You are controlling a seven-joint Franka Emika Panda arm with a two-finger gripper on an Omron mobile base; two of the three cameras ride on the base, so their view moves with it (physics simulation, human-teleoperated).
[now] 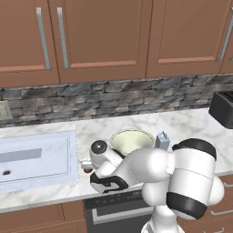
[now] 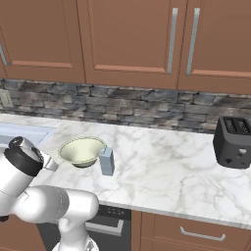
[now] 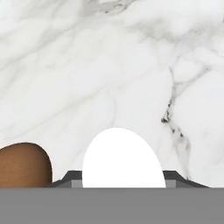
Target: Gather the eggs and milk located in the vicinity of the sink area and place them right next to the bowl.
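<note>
White egg seems pinched in our claw, brown egg just beside; we should lift gently, straight off the bench.

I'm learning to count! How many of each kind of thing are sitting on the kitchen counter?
Eggs: 2, one white egg held in the gripper, one brown egg beside it
Milk carton: 1
Bowl: 1
Toaster: 1
Total: 5
</note>
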